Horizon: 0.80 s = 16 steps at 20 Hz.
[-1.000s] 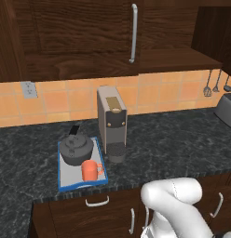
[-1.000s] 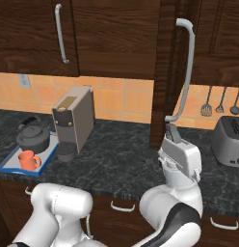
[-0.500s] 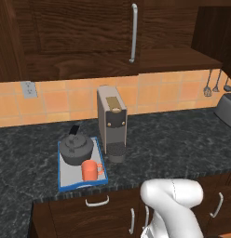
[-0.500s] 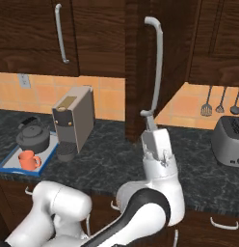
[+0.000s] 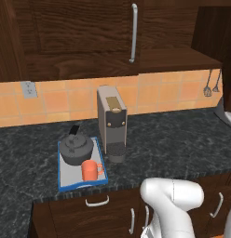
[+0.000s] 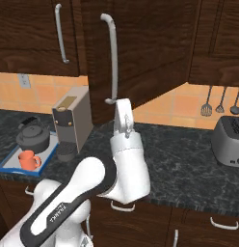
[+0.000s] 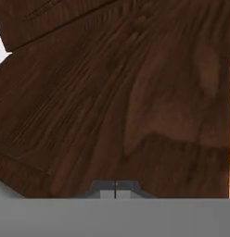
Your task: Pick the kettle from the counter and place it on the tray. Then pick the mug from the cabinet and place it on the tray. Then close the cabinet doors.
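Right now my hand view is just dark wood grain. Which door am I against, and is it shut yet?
Observer: The right cabinet door. It's not shut: it stands ajar, swung partway out from the cabinet.
Operator: Where is my pincer on it?
Observer: The pincer is shut and sits right by the lower end of that door's bar handle. I can't confirm contact.
Operator: Are the kettle and mug done?
Observer: Yes. The kettle and the mug both stand on the tray.
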Motion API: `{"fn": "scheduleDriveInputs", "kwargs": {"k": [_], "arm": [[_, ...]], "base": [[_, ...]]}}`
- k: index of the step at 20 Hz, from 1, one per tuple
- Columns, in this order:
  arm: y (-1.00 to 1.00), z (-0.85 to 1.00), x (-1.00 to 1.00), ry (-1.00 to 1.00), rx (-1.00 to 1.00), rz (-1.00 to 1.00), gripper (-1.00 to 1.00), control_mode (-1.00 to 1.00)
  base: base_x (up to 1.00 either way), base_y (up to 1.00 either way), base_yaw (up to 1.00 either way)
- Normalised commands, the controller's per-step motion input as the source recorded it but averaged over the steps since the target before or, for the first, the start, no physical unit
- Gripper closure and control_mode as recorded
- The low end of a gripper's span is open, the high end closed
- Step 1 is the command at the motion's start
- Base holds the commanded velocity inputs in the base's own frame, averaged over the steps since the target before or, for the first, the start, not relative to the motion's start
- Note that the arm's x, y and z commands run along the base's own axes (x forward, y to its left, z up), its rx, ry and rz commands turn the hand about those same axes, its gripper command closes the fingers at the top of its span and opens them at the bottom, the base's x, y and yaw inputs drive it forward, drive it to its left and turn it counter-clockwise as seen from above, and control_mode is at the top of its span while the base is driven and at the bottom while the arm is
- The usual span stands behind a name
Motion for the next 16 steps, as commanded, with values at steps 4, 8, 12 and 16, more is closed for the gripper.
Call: {"fn": "scheduleDriveInputs", "kwargs": {"k": [4, 8, 12, 16], "arm": [[0.56, 0.07, 0.68, 0.21, 0.00, 0.00, 1.00, -1.00], [0.42, 0.29, 0.58, 0.26, 0.00, 0.00, 1.00, -1.00], [0.18, 0.22, 0.93, 0.43, 0.00, 0.04, 1.00, -1.00], [0.17, 0.02, 0.91, 0.38, 0.00, 0.03, 1.00, -1.00]], "base": [[0.00, 0.00, 0.00], [0.00, 0.00, 0.00], [0.00, 0.00, 0.00], [0.00, 0.00, 0.00]]}}
